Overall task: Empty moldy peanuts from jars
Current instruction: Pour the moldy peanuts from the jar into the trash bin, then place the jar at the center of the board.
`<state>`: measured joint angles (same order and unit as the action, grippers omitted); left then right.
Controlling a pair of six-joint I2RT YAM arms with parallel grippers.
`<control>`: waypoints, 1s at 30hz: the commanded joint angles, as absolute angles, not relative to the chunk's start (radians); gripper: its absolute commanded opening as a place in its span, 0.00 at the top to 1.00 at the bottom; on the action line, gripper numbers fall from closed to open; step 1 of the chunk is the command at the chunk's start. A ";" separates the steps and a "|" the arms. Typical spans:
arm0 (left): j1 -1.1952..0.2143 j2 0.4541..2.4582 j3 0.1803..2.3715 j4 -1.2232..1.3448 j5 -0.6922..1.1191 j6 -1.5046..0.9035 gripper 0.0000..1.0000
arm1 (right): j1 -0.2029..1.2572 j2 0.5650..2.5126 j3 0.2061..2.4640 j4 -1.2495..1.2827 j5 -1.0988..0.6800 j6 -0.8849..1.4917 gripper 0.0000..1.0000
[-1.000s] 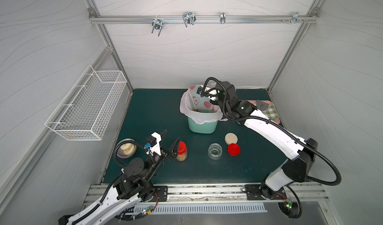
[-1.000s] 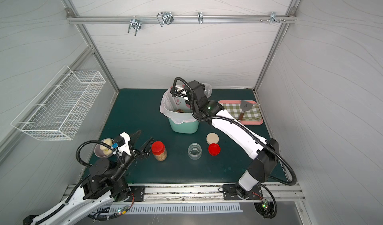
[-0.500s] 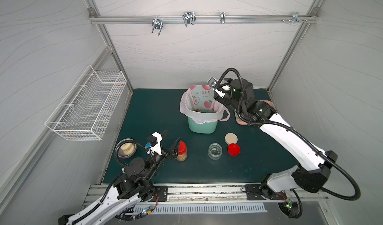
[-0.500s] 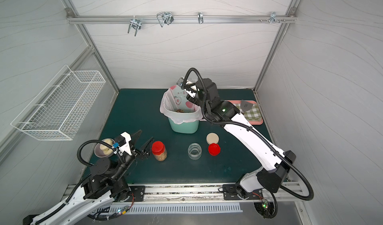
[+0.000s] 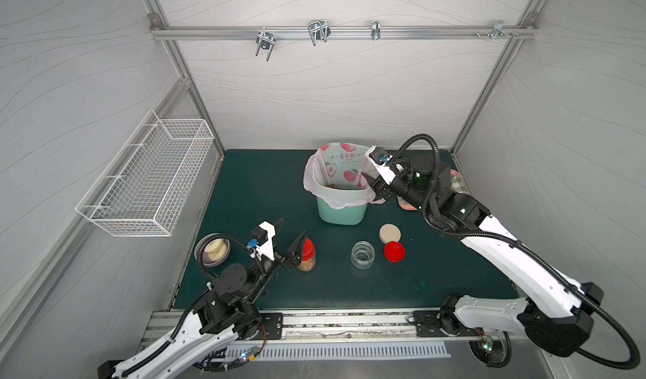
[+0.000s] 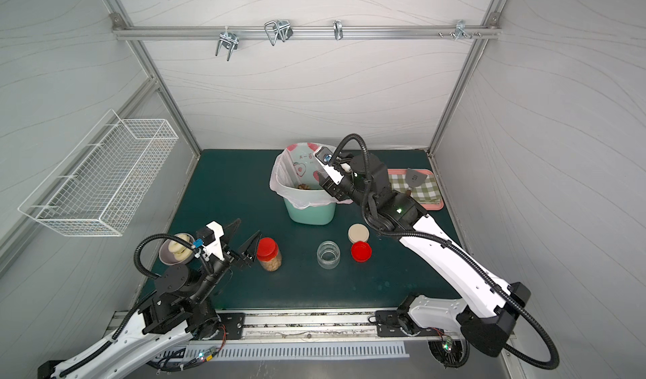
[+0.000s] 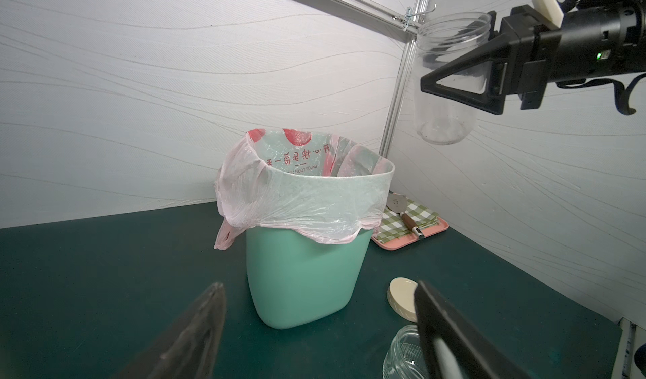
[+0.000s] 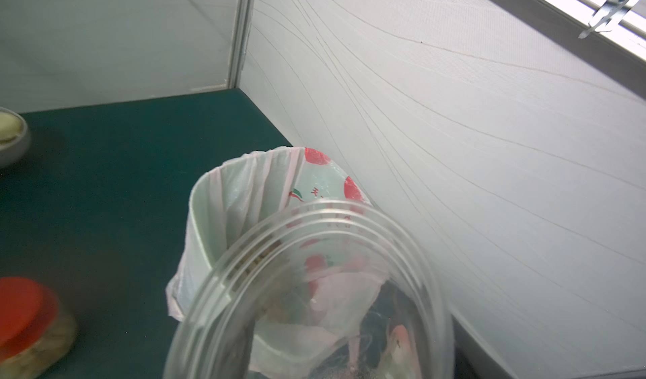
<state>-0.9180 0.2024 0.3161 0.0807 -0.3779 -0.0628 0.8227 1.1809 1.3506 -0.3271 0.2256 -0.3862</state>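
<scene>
Three clear jars are in play. The right hand (image 7: 454, 80) is clenched on the first jar (image 7: 445, 122), held mouth up in the air beside the rim of the mint-green bin (image 5: 341, 213), on the tray side; it looks empty apart from a few specks. The second jar (image 5: 363, 254) stands open and empty on the green table (image 5: 251, 192), with a beige lid (image 5: 389, 233) and a red lid (image 5: 394, 251) lying just beside it. The third jar (image 6: 269, 255) keeps its red cap and holds moldy peanuts (image 6: 272, 264); more kernels lie in the bottom of the bin. The left hand (image 6: 247, 229) hangs low with its jaws spread and nothing between them, one finger just beside the capped jar; contact cannot be judged. The bin's pink bag (image 7: 297, 199) carries red fruit prints, a row of red Chinese characters and, seen mirrored through the plastic, small letters beginning "ENJOY YOUR".
</scene>
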 commanded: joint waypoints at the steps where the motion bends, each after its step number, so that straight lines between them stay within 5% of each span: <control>1: -0.919 0.214 0.327 0.137 -0.374 -0.071 0.14 | 0.841 1.123 1.302 -0.267 0.134 -0.266 1.00; 15: -0.918 0.231 0.334 0.137 -0.363 -0.081 0.14 | 0.931 0.980 1.005 -0.109 0.052 -0.172 1.00; 30: -0.917 0.429 0.622 -0.150 -0.302 -0.246 0.30 | 0.983 0.933 0.870 -0.099 0.036 -0.261 1.00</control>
